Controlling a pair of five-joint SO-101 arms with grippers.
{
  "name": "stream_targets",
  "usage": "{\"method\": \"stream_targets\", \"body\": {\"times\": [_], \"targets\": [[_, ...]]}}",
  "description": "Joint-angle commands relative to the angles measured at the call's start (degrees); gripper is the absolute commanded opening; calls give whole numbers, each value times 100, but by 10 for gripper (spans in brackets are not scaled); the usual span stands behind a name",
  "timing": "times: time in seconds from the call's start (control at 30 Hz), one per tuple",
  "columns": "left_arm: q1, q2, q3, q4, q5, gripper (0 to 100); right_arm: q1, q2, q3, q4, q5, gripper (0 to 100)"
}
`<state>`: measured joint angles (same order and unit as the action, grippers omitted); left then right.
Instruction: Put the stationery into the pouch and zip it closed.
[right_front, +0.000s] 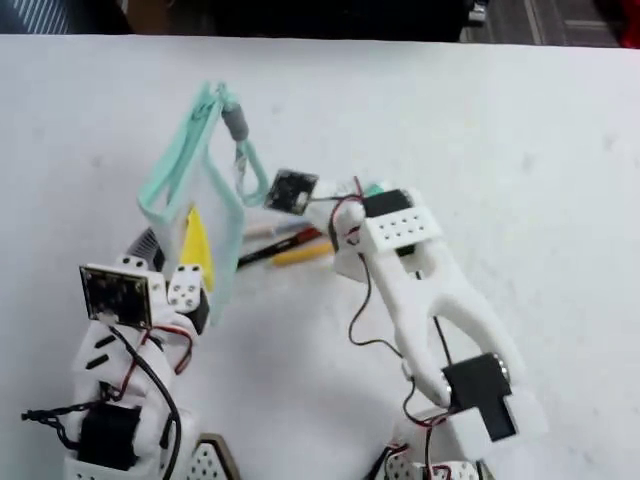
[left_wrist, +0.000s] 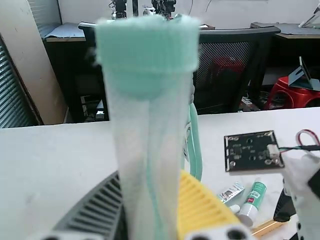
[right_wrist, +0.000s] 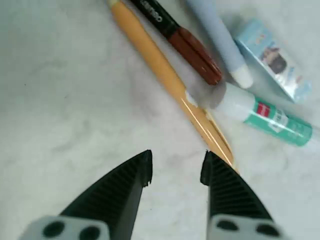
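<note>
Over on the left, the left gripper (right_front: 178, 258) has the mint-green mesh pouch (right_front: 198, 180) clamped and standing up off the white table (right_front: 520, 130), with its mouth gaping open in the high view. The left wrist view shows the grip: the grey finger (left_wrist: 95, 210) is on one side and the yellow finger (left_wrist: 200, 205) on the other. The mesh is squeezed between them, and the green band of the rim is up top. Moving to the middle, the stationery (right_front: 285, 245) lies loose on the table just beside the pouch, none of it inside. The right wrist view gives the line-up. There is an orange pen (right_wrist: 160, 70), and a black pen (right_wrist: 175, 35) with a reddish-brown end runs alongside it. Next to that is a pale blue pen (right_wrist: 215, 35). A green-and-white glue stick (right_wrist: 260, 112) has its white end up against the orange pen, and a small blue pack (right_wrist: 270, 55) sits just past the pale blue pen. On the right, the right gripper (right_wrist: 175, 167) hangs low over the table with its two black jaws spread apart and nothing between them but bare tabletop. One jaw tip sits right at the end of the orange pen, though I can't tell whether it touches. In the high view, the right arm's camera board (right_front: 292, 190) sits just beside the pouch's rim.
</note>
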<state>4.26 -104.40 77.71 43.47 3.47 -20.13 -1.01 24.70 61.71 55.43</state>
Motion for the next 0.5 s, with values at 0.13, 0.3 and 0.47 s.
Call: {"method": "stream_targets", "body": {"times": [0.13,0.3,0.47], "targets": [[13,-48,-79,-176,53,23,-127,541,-290,-866,369,154],[22,-48,-44,-158,79,23,-154,998,-299,-1156,738,152],[22,-48,9,-193,79,23,-145,1385,-308,-1516,862,152]]}}
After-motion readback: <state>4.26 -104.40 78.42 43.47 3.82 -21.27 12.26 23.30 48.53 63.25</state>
